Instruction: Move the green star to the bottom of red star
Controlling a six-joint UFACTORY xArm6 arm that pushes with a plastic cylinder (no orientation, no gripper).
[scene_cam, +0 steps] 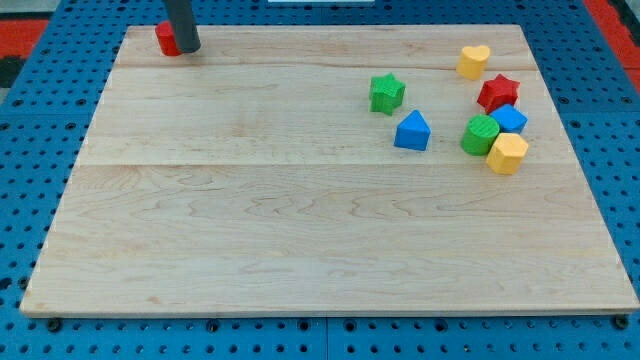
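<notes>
The green star point(387, 93) lies on the wooden board point(300, 230) at the upper right, apart from the others. The red star point(498, 93) is further to the view's right, near the board's right edge. My tip point(187, 48) is at the board's top left corner, far to the left of both stars, and touches or hides part of a small red block point(166, 38).
A blue triangular block point(412, 131) lies just below and right of the green star. Below the red star cluster a blue block point(510, 119), a green round block point(480, 134) and a yellow hexagon block point(507, 153). A yellow heart point(473, 61) lies above.
</notes>
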